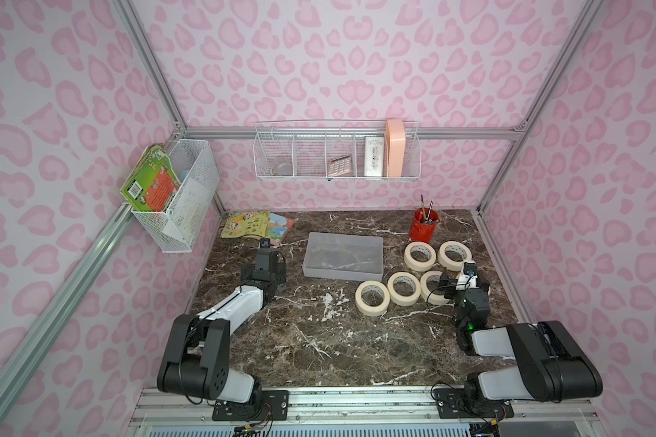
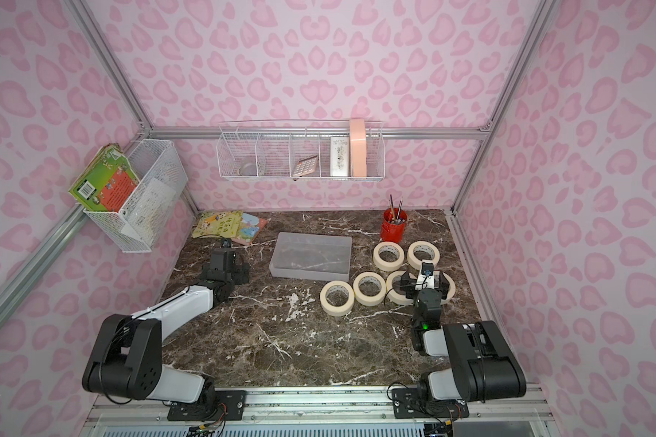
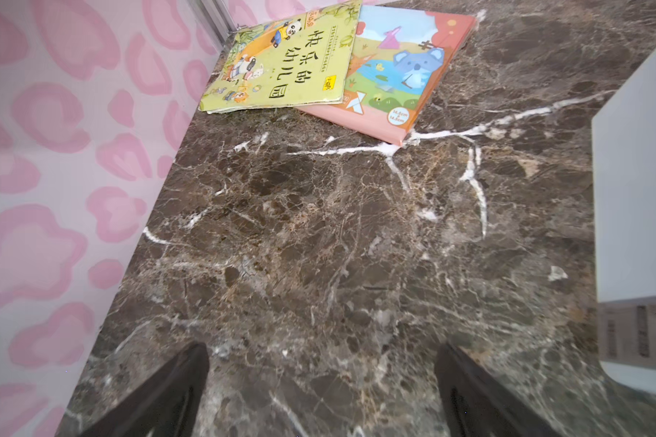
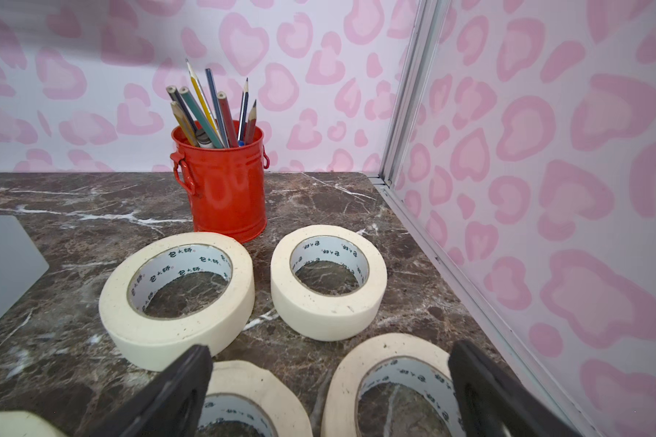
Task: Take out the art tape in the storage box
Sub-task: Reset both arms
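At the counter's (image 1: 319, 340) left, the left gripper (image 3: 324, 393) shows only jaw tips, spread over marble. The storage box (image 1: 341, 273) sits mid-counter. The art tape (image 1: 372, 311) lies right of it on the counter, two rolls partly hidden beneath the right gripper (image 4: 326, 393), jaws apart, gripping nothing.

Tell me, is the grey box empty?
Empty. The storage box shows only bare floor in both top views; the art tape lies outside on the table.
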